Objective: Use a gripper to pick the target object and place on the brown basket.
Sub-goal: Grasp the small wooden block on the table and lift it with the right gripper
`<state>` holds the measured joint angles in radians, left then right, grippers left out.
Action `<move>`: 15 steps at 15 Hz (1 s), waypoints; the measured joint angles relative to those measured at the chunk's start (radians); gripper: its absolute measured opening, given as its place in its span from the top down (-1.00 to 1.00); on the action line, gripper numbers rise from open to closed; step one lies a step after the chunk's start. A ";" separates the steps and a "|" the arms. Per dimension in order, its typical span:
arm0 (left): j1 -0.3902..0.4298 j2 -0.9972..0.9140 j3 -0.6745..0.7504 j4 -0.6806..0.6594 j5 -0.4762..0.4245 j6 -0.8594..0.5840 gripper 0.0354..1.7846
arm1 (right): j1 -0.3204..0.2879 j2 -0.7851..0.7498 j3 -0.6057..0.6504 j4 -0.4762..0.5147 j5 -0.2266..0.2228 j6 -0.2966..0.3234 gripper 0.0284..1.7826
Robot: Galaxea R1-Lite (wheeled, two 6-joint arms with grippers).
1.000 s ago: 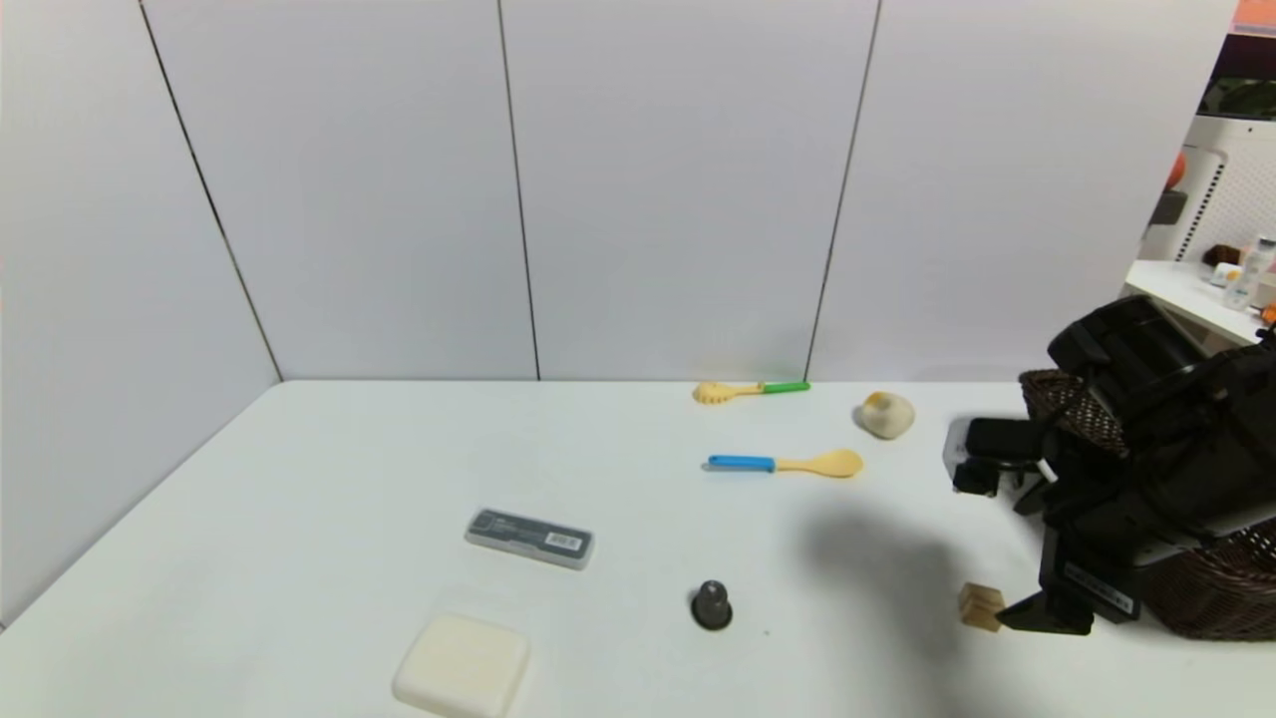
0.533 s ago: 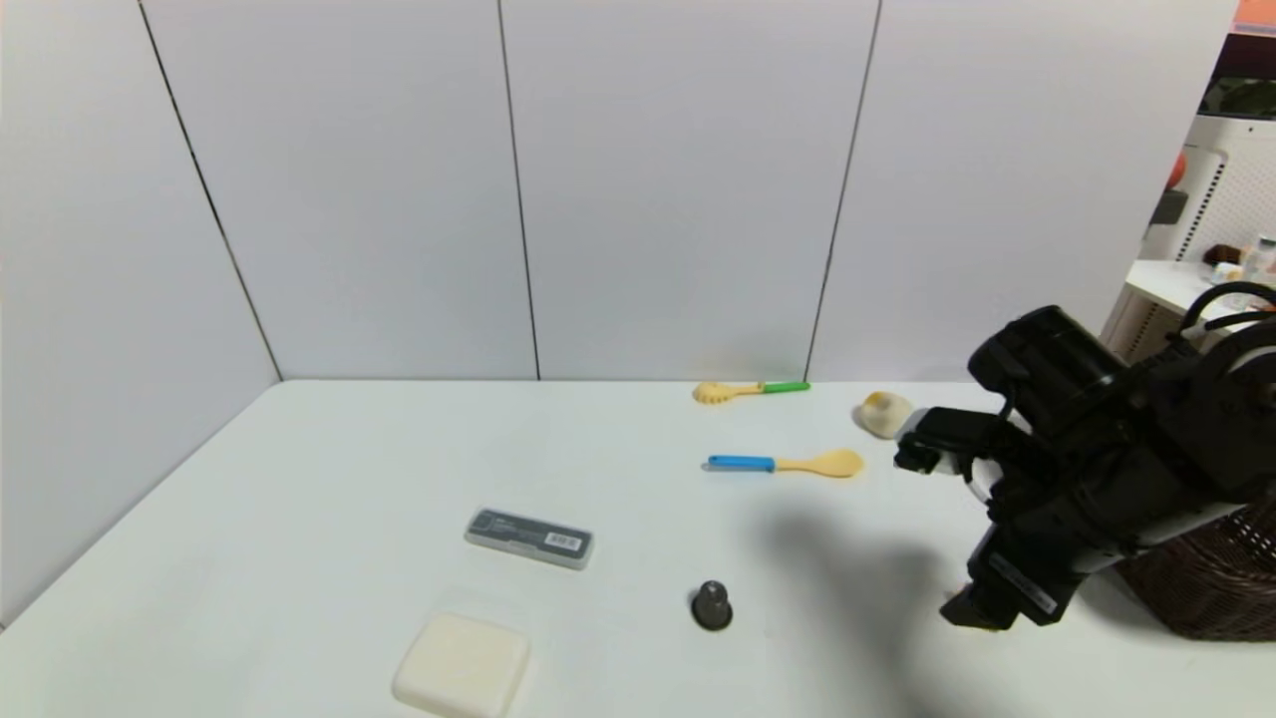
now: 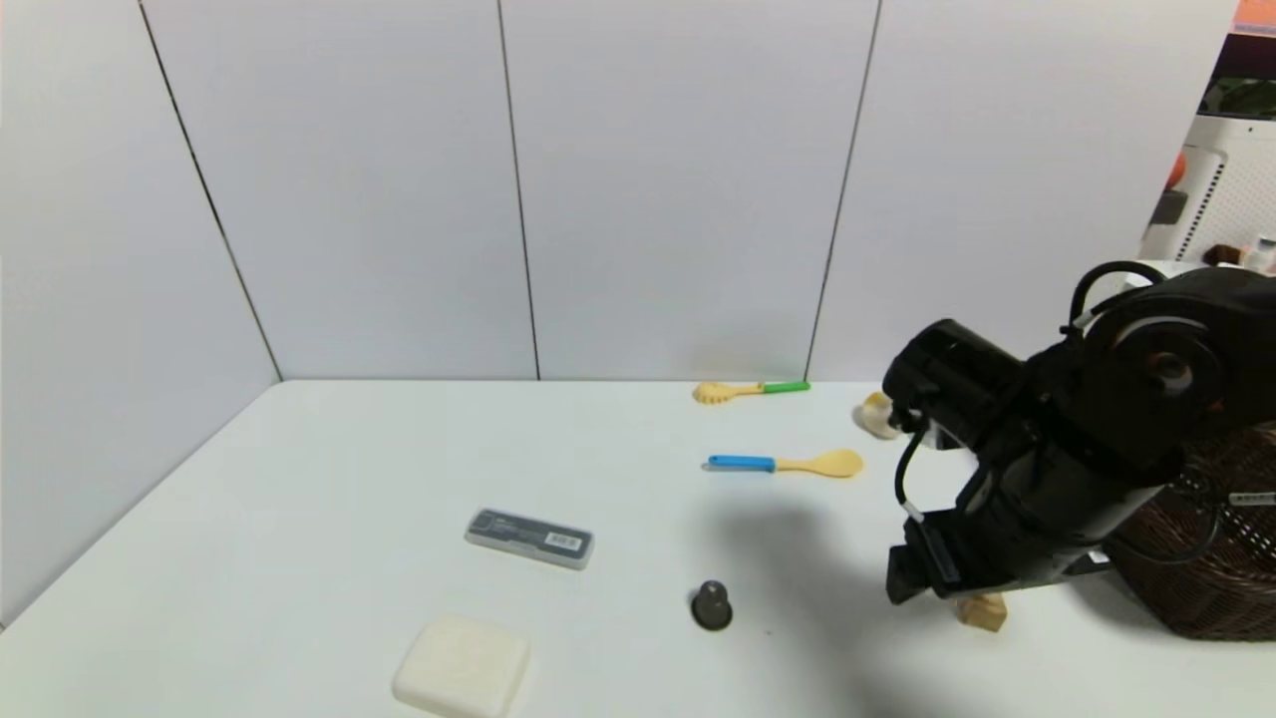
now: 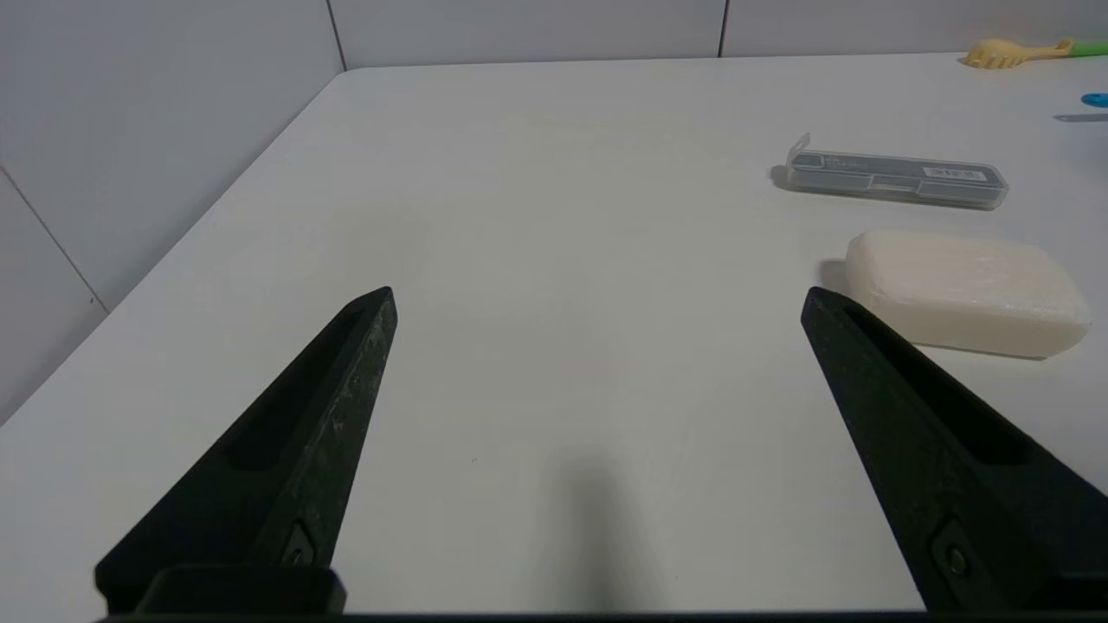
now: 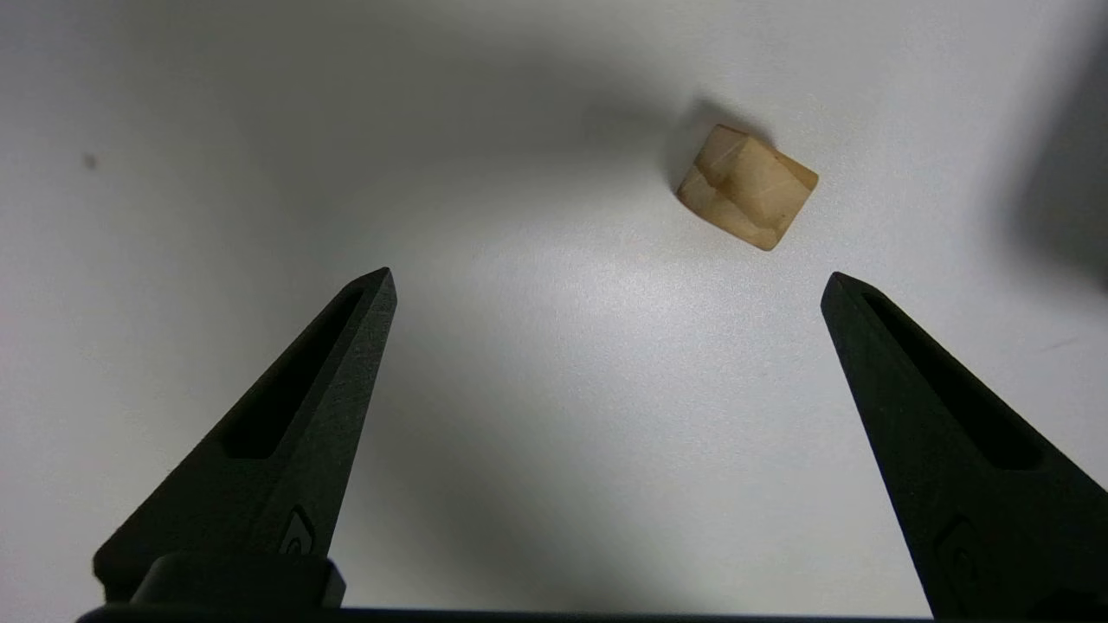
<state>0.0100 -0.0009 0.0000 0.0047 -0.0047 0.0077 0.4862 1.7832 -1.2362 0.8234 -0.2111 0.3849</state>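
Right gripper [image 5: 606,285]: jaws spread wide, nothing held, poised above the cube [image 5: 747,185].
Cube: on the table [image 3: 399,469], off-centre ahead of the jaws, corner-on, just beside the basket [image 3: 1211,558].
Good practice: probably centre over it, square the jaws to two flat faces, then descend.
Left gripper [image 4: 597,298]: wide open, empty, parked low near the soap bar [image 4: 965,290].
Room: white table, grey panel walls.

A white table [image 3: 419,469] fills the lower half of the head view, meeting pale grey wall panels [image 3: 678,179] split by thin dark seams from 9 to 3 o'clock. At 2 o'clock, past the panels' edge, a white shelf [image 3: 1161,271] holds small blurred items before a white perforated board [image 3: 1231,189]
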 joint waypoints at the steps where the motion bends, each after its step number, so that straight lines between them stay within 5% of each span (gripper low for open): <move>1: 0.000 0.000 0.000 0.000 0.000 0.000 -0.89 | -0.013 0.014 -0.007 0.001 -0.007 0.059 -0.90; 4: 0.000 0.000 0.000 0.000 0.000 0.000 -0.89 | -0.064 0.058 -0.015 0.003 -0.009 0.161 -0.90; 8: -0.001 0.000 0.000 0.000 0.000 0.000 -0.89 | -0.124 0.117 -0.015 0.002 0.002 0.202 -0.90; 15: 0.000 0.000 0.000 0.000 0.000 0.000 -0.89 | -0.139 0.162 -0.031 0.001 0.052 0.259 -0.80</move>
<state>0.0096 -0.0009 0.0000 0.0047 -0.0047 0.0081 0.3472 1.9455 -1.2677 0.8249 -0.1591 0.6436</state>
